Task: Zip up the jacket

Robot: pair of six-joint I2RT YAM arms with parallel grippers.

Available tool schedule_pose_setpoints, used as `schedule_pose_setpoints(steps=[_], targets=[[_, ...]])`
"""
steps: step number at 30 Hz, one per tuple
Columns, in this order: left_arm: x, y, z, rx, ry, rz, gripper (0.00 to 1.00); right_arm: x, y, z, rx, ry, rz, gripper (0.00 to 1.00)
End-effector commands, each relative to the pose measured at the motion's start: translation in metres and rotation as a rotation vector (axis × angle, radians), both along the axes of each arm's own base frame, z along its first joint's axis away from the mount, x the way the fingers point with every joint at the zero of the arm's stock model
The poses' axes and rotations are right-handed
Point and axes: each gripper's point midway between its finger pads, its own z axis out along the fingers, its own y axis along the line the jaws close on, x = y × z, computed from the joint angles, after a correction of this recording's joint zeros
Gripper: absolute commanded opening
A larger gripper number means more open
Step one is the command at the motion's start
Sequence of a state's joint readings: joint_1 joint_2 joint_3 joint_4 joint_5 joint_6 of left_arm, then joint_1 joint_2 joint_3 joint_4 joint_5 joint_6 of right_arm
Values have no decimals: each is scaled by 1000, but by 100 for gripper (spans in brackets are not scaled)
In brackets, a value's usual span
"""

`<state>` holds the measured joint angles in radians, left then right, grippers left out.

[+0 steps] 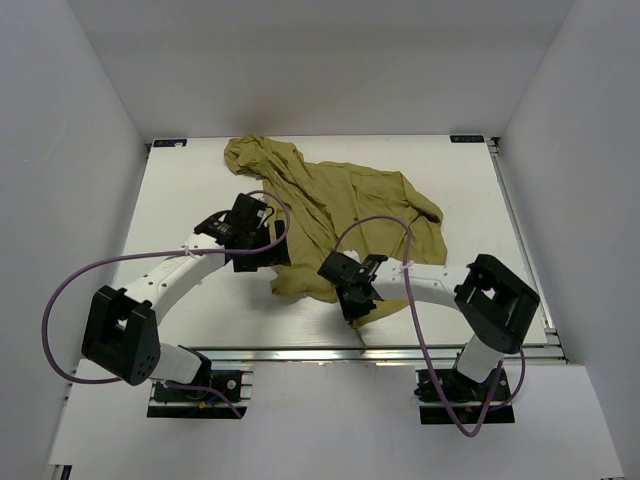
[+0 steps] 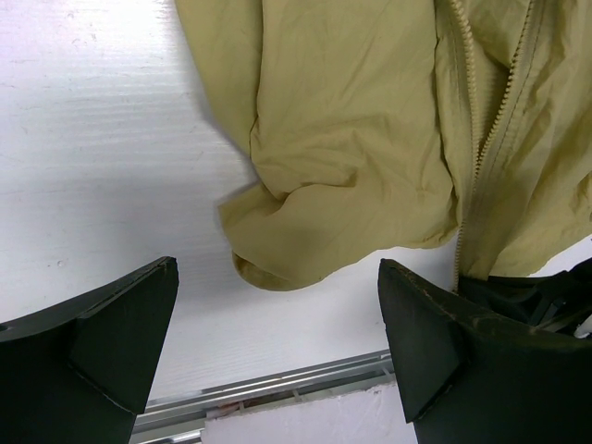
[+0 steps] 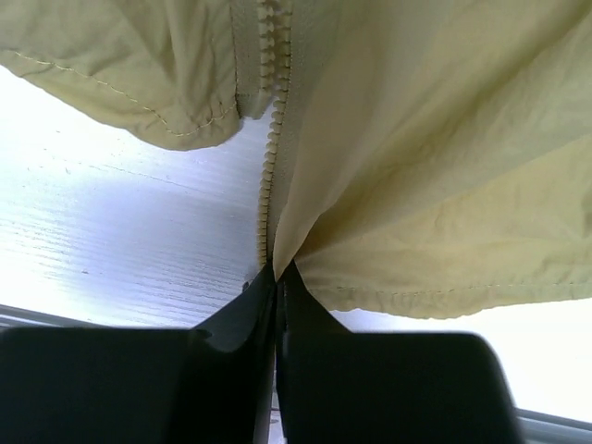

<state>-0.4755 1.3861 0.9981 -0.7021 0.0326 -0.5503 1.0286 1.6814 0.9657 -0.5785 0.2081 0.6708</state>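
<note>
The olive-yellow jacket [image 1: 340, 215] lies rumpled on the white table, hood at the far left, hem toward me. My right gripper [image 1: 357, 303] is shut on the jacket's bottom hem right by the zipper. In the right wrist view the gripper [image 3: 277, 270] pinches the fabric where the zipper teeth [image 3: 269, 139] run down to the fingertips. My left gripper [image 1: 268, 255] is open and empty above the jacket's left edge. In the left wrist view the gripper [image 2: 277, 319] hangs over bare table below a rolled sleeve fold [image 2: 314, 231]; the zipper [image 2: 486, 139] shows at the right.
The table's near metal rail [image 2: 277, 393] runs just below the left gripper. Purple cables [image 1: 60, 300] loop from both arms. White enclosure walls stand on three sides. Bare table [image 1: 180, 190] lies left of the jacket.
</note>
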Motion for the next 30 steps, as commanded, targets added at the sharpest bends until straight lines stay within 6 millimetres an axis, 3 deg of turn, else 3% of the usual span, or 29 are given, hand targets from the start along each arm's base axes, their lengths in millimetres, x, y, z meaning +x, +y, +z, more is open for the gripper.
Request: schedule_pose_setpoints(steps=[1, 5, 11, 12, 15, 18, 25, 30], targets=[[10, -3, 20, -14, -52, 12, 98, -19, -48, -42, -172, 88, -11, 0], [11, -11, 27, -50, -67, -24, 98, 2, -41, -25, -50, 34, -46, 0], [2, -45, 39, -203, -65, -188, 98, 51, -19, 43, 374, -138, -92, 0], [1, -53, 42, -229, -74, -219, 98, 61, -23, 61, 420, -190, -112, 0], [-11, -76, 37, -259, -33, -289, 98, 73, -41, 79, 422, -267, -163, 0], [-19, -97, 27, -225, 13, -327, 98, 81, -61, 85, 388, -313, -217, 0], [-32, -144, 7, -186, 92, -369, 98, 83, -74, 89, 420, -336, -257, 0], [-37, -152, -17, -71, 140, -316, 91, 82, -85, 83, 402, -330, -271, 0]])
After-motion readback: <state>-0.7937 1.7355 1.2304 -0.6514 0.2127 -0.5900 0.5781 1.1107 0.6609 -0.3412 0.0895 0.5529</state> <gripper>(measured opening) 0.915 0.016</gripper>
